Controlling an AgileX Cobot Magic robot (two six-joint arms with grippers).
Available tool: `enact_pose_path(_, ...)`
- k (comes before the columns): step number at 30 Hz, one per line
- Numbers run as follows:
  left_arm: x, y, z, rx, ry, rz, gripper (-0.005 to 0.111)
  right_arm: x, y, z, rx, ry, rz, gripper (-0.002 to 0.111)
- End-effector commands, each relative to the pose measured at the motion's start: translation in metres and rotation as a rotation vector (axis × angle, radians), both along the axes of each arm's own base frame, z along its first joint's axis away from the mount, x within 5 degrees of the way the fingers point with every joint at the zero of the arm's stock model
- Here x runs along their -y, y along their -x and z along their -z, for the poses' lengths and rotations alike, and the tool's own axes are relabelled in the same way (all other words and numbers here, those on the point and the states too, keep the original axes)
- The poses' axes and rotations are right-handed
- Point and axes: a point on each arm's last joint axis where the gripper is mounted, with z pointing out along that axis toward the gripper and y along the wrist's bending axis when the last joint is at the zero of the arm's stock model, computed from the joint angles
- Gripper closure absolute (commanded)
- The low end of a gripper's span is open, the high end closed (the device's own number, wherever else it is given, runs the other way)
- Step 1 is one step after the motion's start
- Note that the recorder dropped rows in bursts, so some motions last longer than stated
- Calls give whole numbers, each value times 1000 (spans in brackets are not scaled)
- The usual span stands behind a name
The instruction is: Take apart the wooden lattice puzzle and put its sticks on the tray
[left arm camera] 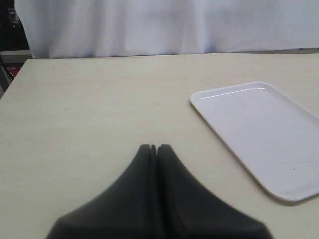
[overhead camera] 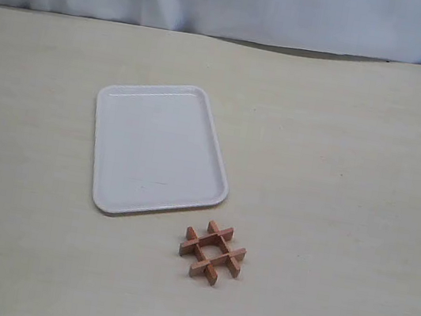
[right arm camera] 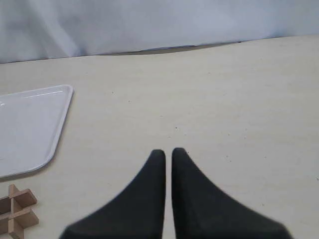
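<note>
- Wooden lattice puzzle [overhead camera: 211, 252]: whole and flat on the table [overhead camera: 353, 165], near one corner of the tray [overhead camera: 160, 150], clear of its rim. No sticks pulled free yet, none on the tray.
- Left gripper [left arm camera: 153, 147]: fingers pressed tight together, clasping nothing, above bare table with the tray off to one side. Puzzle absent from this wrist's view.
- Right gripper [right arm camera: 168, 152]: fingers drawn nearly together, only a thin slit between, empty. Just a corner of the puzzle visible at the edge of this wrist's view.
- Risk of shoving: descending with fingers closed like this probably pushes the lattice across the table instead of seizing it. Calls for spreading them first.
- Risk of dragging: pulling one bar with a single gripper likely hauls the whole light grid along, given bars locked at their notches. Better pinned by one gripper and drawn apart by the other.
- Risk of jamming or scattering: tugging across the notches rather than out of them may wedge a joint, or pop several bars loose at once.
- Risk of slipping: low, flat bars offer little to pinch, so probably scraped fingertips and a lost grasp.
- Risk to the tray: so close by, a stray push could knock the puzzle into the rim and shift the tray.
</note>
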Motion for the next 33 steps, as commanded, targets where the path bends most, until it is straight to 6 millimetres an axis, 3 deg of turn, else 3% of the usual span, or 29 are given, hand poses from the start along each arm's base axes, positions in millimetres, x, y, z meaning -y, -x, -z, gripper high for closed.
enact_pose_path(1,1,0,0,11,-1,10,107,1,-1,1,1,0,8,104)
enact_pose_path(9,0,-2,-6,83,-17,12,107,1,-1,1,1,0,8,104)
enact_pose_path(18,4,6,-62,705,51,48,107,1,-1,1,1,0,8,104)
enact_pose_path(21,4,13,-75,847,220,82,107,1,-1,1,1,0,8,104)
enact_pose_path(25,4,18,-82,882,555,165,107,1,-1,1,1,0,8,104)
enact_pose_path(28,4,18,-81,849,689,193,107,1,-1,1,1,0,8,104)
enact_pose_path(31,6,17,-79,822,631,204,107,1,-1,1,1,0,8,104)
enact_pose_path(33,8,18,-89,792,561,201,107,1,-1,1,1,0,8,104)
